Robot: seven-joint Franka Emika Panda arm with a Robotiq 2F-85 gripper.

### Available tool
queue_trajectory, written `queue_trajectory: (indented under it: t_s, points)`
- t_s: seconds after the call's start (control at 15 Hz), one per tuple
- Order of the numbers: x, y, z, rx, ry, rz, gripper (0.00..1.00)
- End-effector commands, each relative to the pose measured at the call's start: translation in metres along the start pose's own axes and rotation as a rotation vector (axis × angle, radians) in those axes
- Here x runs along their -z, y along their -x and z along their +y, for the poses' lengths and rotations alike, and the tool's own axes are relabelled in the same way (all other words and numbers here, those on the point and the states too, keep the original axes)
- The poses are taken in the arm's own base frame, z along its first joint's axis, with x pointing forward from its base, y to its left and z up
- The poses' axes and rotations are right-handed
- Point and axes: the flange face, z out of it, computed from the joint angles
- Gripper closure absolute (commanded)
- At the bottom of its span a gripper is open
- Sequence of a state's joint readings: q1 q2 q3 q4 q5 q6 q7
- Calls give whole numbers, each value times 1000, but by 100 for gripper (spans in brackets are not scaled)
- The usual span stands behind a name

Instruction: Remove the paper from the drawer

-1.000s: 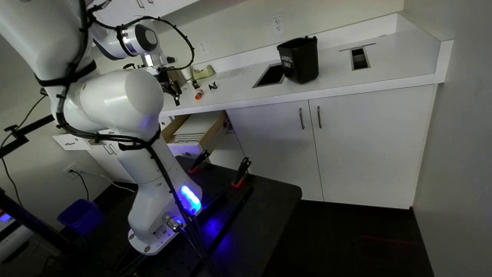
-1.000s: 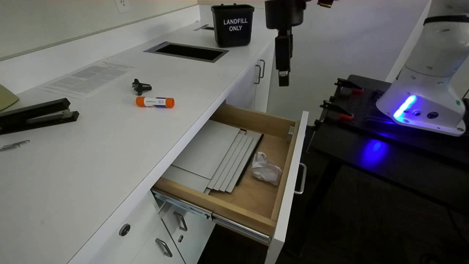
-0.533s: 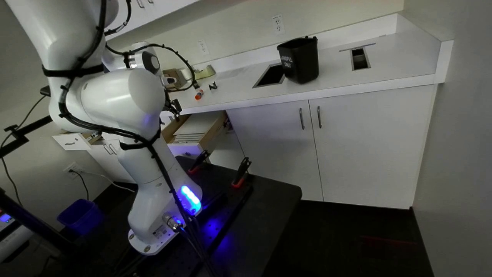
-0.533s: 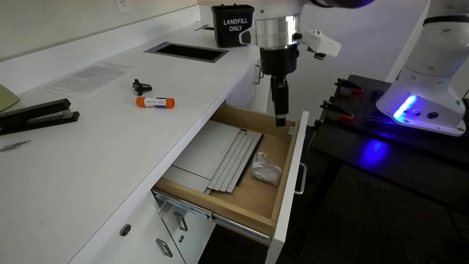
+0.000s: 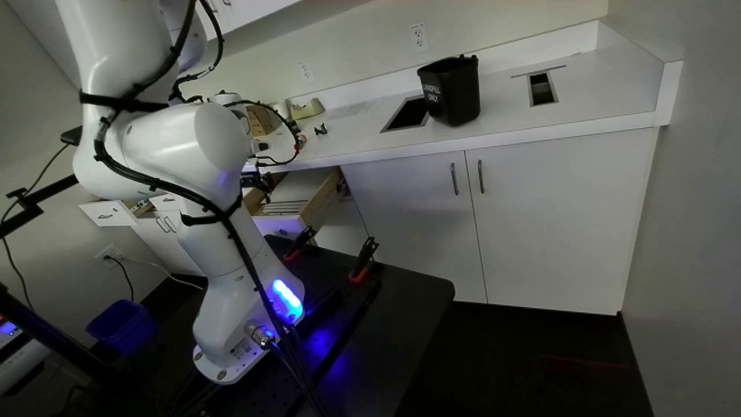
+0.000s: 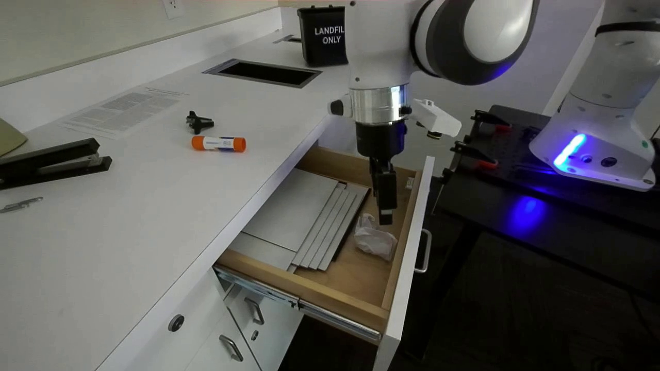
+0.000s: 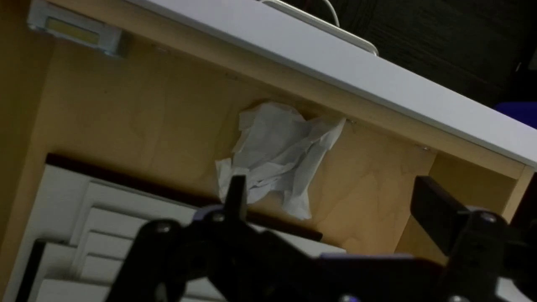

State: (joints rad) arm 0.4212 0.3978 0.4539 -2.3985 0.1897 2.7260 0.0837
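My fingers [image 7: 436, 209] stand wide apart over the open drawer [image 6: 356, 286]
I see the crumpled paper [image 7: 277, 147] on its floor, just beside pale panels [image 6: 289, 211], out past the desk's [image 6: 154, 232] front edge; farther along, near that edge, stands a black bin [image 6: 324, 44]

Pretty sure it's an office: in an exterior view the white counter [image 6: 139, 232] has a stapler [image 6: 51, 161] at nine o'clock, printed paperwork [image 6: 126, 108] and glue stick [image 6: 218, 144] around ten, landfill-only wastebasket [image 6: 324, 46] at twelve.
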Motion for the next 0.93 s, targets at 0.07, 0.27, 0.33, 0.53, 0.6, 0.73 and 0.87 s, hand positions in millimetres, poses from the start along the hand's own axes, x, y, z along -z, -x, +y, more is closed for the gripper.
queue_trajectory:
  t_s: [0.07,0.27,0.33,0.53,0.6,0.73,0.87]
  points:
    - [-25,-9,-9,18,-68,-19,0]
    - [-37,-8,-10,17,-52,-26,0]
    - [-41,-7,-10,14,-37,-27,0]
    - [-51,-5,-11,18,-16,-32,0]
    - [-54,-4,-11,23,-7,-33,0]
    - [-58,-4,-13,28,17,-13,0]
    - [-61,-5,-15,40,43,12,0]
